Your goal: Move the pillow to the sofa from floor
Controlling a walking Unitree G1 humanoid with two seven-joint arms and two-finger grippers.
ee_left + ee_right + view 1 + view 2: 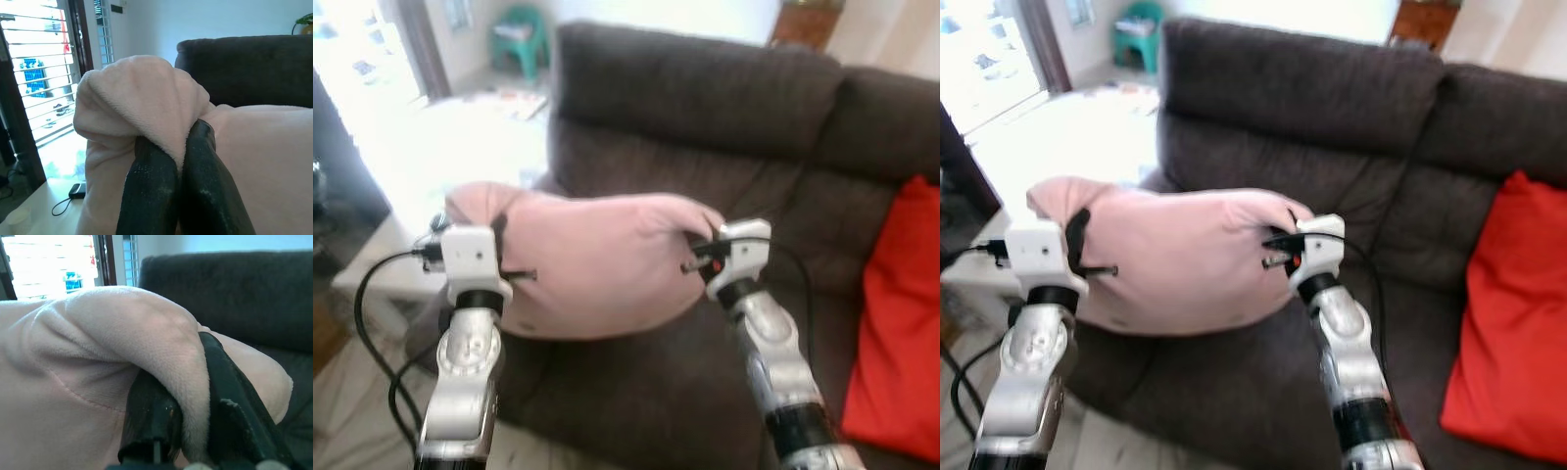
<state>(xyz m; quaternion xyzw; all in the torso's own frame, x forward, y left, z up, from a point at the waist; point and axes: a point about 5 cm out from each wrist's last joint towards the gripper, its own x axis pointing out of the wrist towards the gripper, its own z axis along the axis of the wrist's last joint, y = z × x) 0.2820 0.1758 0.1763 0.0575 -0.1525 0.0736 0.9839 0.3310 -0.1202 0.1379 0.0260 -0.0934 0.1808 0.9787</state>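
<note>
A soft pink pillow (592,259) hangs in the air between my two arms, over the left seat of the dark brown sofa (705,108). My left gripper (494,235) is shut on the pillow's left corner, whose bunched fabric (142,103) folds over the black fingers (200,166). My right gripper (700,245) is shut on the pillow's right corner (166,347), pinched between its fingers (230,401). The pillow's lower edge sits close above the seat cushion (636,392).
A red cushion (901,323) leans on the sofa's right side. A white low table (372,274) stands left of the sofa, with a small dark device and cord (76,192) on it. A green chair (521,37) stands far back by a bright doorway.
</note>
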